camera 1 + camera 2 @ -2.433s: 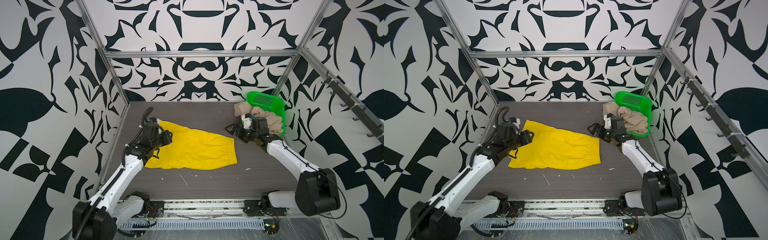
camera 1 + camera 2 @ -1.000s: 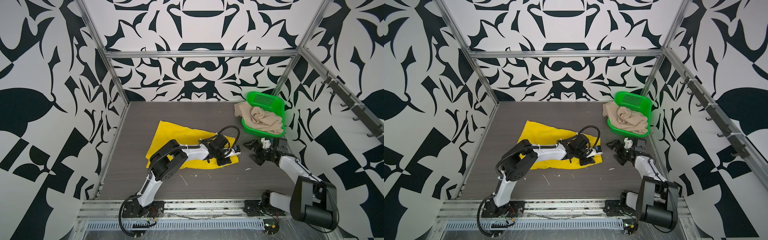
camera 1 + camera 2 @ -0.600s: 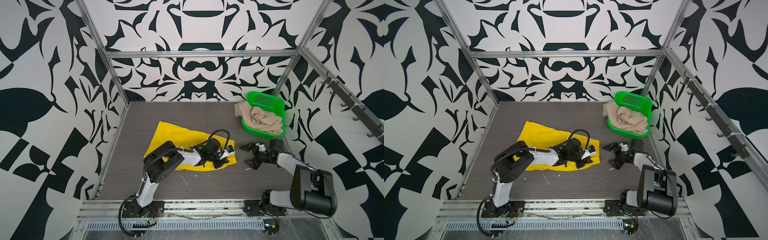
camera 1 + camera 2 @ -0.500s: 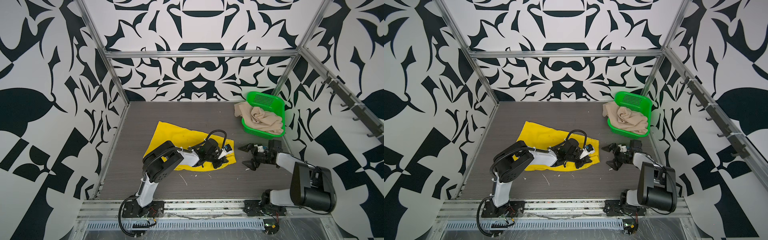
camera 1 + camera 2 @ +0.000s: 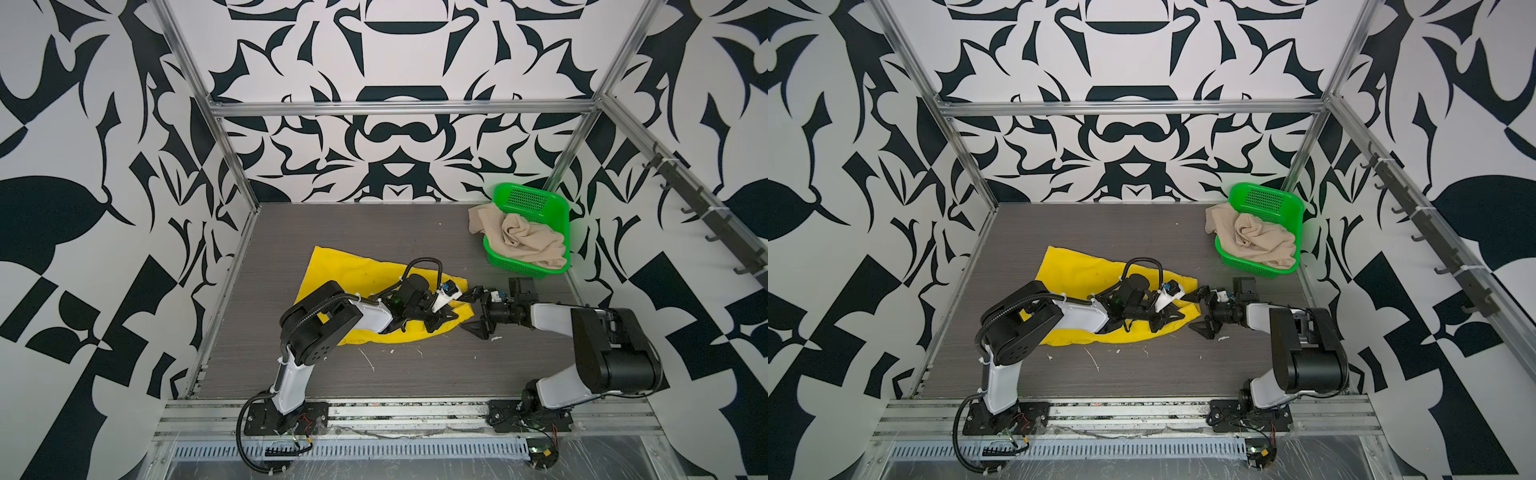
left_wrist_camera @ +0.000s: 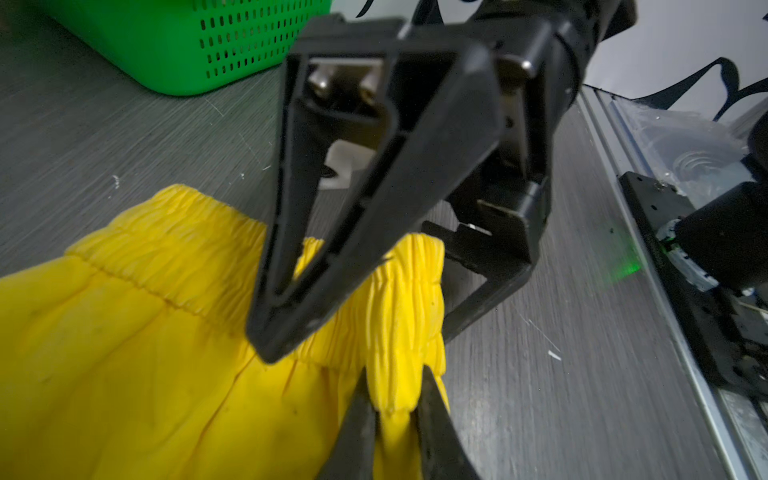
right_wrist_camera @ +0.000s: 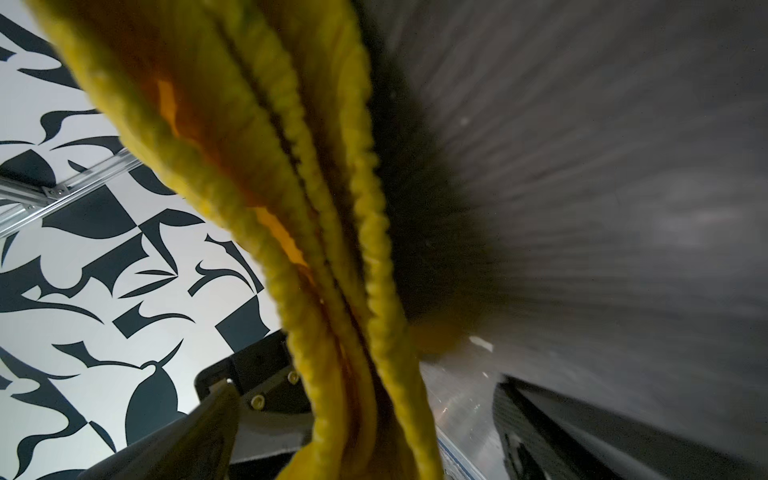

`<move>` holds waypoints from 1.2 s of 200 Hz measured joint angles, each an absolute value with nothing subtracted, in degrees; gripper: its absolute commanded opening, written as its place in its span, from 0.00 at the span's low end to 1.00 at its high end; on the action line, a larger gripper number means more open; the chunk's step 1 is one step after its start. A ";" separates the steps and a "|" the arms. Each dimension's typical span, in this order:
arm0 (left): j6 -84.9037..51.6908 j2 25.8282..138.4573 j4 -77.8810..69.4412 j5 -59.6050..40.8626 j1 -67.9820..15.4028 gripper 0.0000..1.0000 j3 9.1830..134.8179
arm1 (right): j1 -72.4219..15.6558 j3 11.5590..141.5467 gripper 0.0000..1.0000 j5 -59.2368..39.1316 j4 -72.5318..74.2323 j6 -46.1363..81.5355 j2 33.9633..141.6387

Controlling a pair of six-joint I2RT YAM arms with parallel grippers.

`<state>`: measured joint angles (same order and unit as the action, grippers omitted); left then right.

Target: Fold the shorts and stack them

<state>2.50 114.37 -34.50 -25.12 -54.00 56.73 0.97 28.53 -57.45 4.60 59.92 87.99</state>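
Both arms have come to one end of the yellow shorts (image 5: 353,274), and the left hand (image 6: 392,395) has closed: it pinches a fold of the waistband (image 6: 174,232). The right hand (image 5: 473,311) is open, 1 jaw on each side of that waistband. The shorts lie mid-worktop (image 5: 415,365); the beige shorts (image 5: 523,241) sit in the green basket (image 5: 528,199) at the far right corner. I judge the 1st fold is being prepared: next the right hand must close, as the left lets go.
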 measured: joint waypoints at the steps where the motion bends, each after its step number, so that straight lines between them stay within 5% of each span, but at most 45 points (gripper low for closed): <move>1: 2.50 114.37 -34.52 -25.23 -54.00 0.13 56.73 | 0.97 28.69 0.92 -57.47 4.71 60.05 88.20; 14: 2.57 114.28 -34.46 -26.39 -54.00 0.13 56.71 | 0.97 29.98 0.87 -57.82 6.07 60.36 90.30; 36: 3.01 113.93 -33.95 -28.32 -54.00 0.17 56.71 | 0.54 31.46 0.66 -57.78 8.23 61.23 92.82; 65: 3.81 112.84 -32.01 -29.06 -54.00 0.46 56.71 | -1.02 32.03 0.34 -57.28 8.80 60.86 93.47; 76: 3.49 111.90 -31.16 -28.75 -53.93 0.51 56.69 | -1.30 32.21 0.19 -56.90 8.36 60.05 93.30; 91: 2.63 109.84 -30.20 -27.57 -53.47 0.52 56.64 | -1.54 33.30 0.10 -55.66 4.38 57.17 92.20; 164: -4.54 93.49 -15.46 -15.94 -44.07 0.48 55.33 | -2.46 48.21 0.05 -45.25 -20.21 39.18 83.74; 240: -6.22 107.68 -0.03 -7.31 -42.24 0.45 62.11 | -7.77 59.27 0.04 -38.92 -30.35 33.85 83.46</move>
<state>-6.22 107.68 -0.03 -7.31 -42.24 62.11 -7.77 59.27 -38.92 -30.35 33.85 83.46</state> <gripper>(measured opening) 0.453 0.099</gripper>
